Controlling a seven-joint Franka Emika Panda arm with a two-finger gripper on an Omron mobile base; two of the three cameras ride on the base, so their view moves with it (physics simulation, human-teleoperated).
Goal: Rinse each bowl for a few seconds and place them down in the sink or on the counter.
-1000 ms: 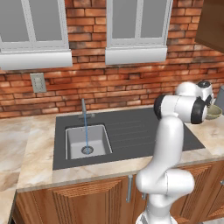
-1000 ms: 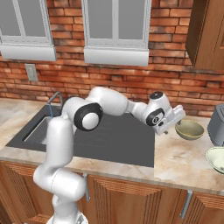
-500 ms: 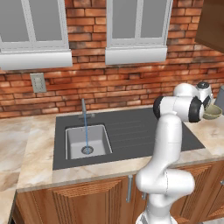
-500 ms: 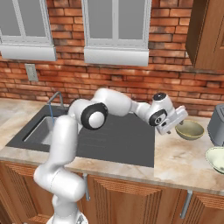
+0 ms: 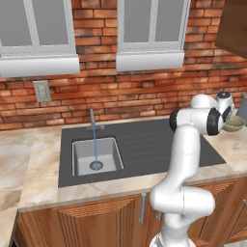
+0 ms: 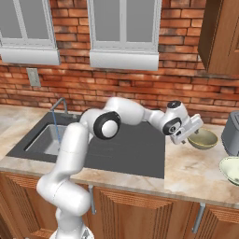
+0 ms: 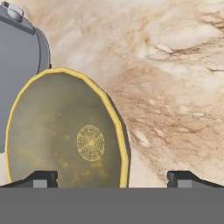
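Two bowls sit on the worktop near its right edge, unrinsed. The olive one (image 6: 202, 139) is approached by spread, empty fingers (image 6: 190, 135); its rim (image 7: 120, 144) should be straddled squarely before closing, and the grey appliance (image 6: 230, 133) behind avoided.

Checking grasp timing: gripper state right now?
Gripper: open, holding nothing; the olive-tan bowl's rim sits between its fingertips, on the counter.

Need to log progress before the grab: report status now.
Gripper open, poised at the olive-tan round bowl, rim between the fingertips, not gripped. Bowl sits on the beige marble counter, right of the dark grey sink. Grey appliance close beside bowl.
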